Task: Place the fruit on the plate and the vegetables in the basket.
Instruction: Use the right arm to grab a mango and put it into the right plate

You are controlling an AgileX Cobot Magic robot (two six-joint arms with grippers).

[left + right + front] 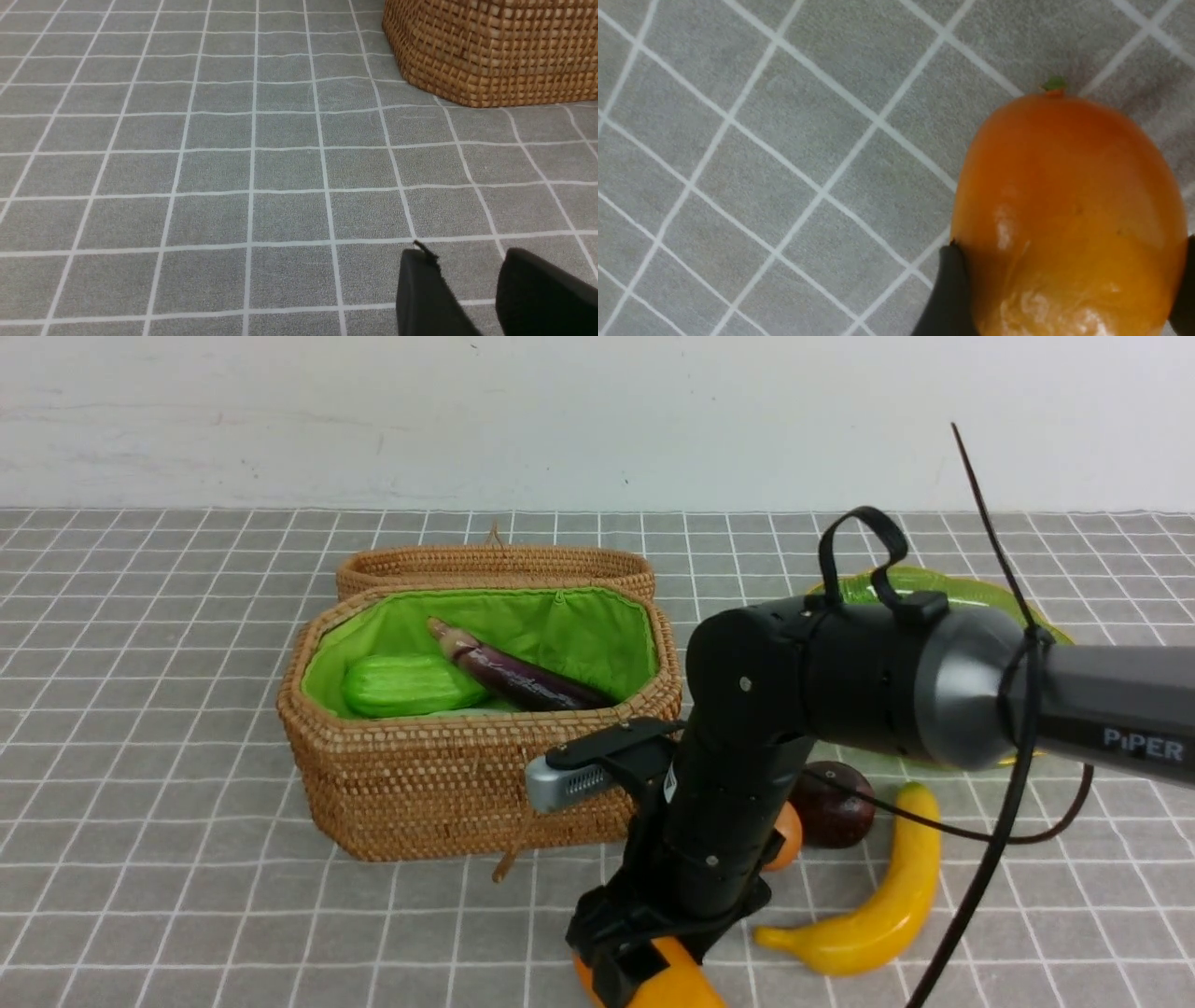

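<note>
The mango (1064,210) sits between the fingers of the right gripper (1070,242), which is closed on its two sides, the long axis running across the line between the fingers and the stemmed end jutting past them. It is low over the counter (233,915); whether it touches is hard to tell. The right arm is plainly the nearer one, and the coming carry turns on the plate (971,593), which lies ahead of this gripper and to its right, beyond the other fruit. That move probably wants a lift high enough to clear them. Of three fruits, two lie loose: one banana (896,905) to the gripper's right and slightly ahead, and one dark maroon fruit (836,807) ahead and to the right. Just beside the latter is one orange rounded thing (789,835), too hidden by the arm to name surely. Ahead and to the left of the gripper stands one basket (467,775), its lid (495,563) behind it, holding one cucumber (411,686), one eggplant (523,672) and a pale piece, likely the radish (476,712). The left gripper (460,249) is parted with nothing between its fingers, the basket ahead and to its right.
</note>
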